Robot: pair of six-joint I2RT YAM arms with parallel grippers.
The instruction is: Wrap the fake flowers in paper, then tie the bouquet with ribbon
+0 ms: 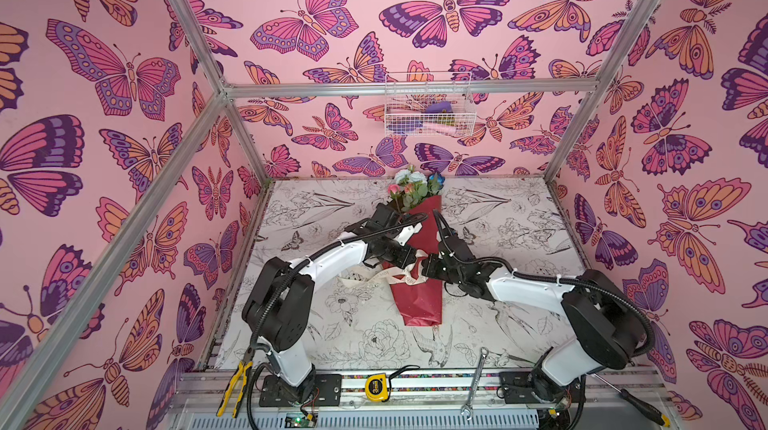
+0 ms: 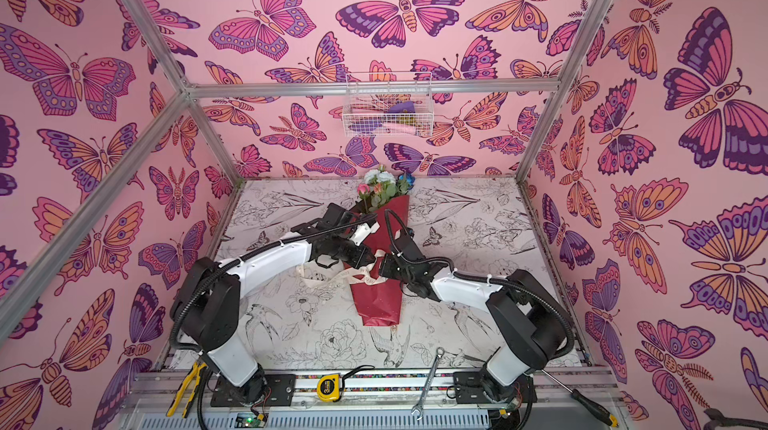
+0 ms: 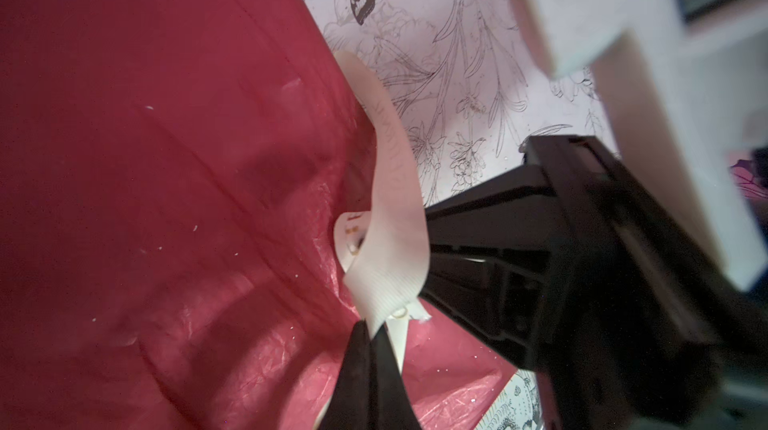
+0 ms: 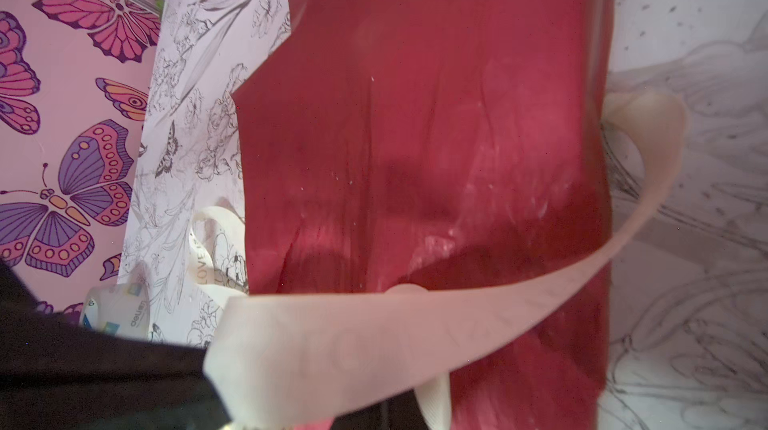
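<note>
The bouquet of fake flowers [image 1: 415, 193] [image 2: 380, 189] lies lengthwise on the table in both top views, heads at the far end. Its dark red wrapping paper [image 1: 417, 301] [image 2: 376, 303] [image 3: 166, 158] [image 4: 415, 116] points toward the near edge. A cream ribbon [image 1: 399, 278] [image 2: 365, 278] [image 3: 392, 241] [image 4: 415, 336] loops across the middle of the wrap. My left gripper [image 1: 415, 259] [image 2: 373, 259] [image 3: 370, 334] is shut on one strand of it. My right gripper [image 1: 424, 268] [image 2: 382, 268] meets it tip to tip, shut on the other strand. In the right wrist view the ribbon hides most of the jaws.
A white wire basket [image 1: 428, 108] hangs on the back wall. Along the near rail lie yellow pliers [image 1: 235, 382], a yellow tape measure [image 1: 378, 386], a wrench [image 1: 476, 382] and a screwdriver [image 1: 631, 399]. Loose ribbon trails left of the wrap on the flower-printed table [image 1: 519, 241].
</note>
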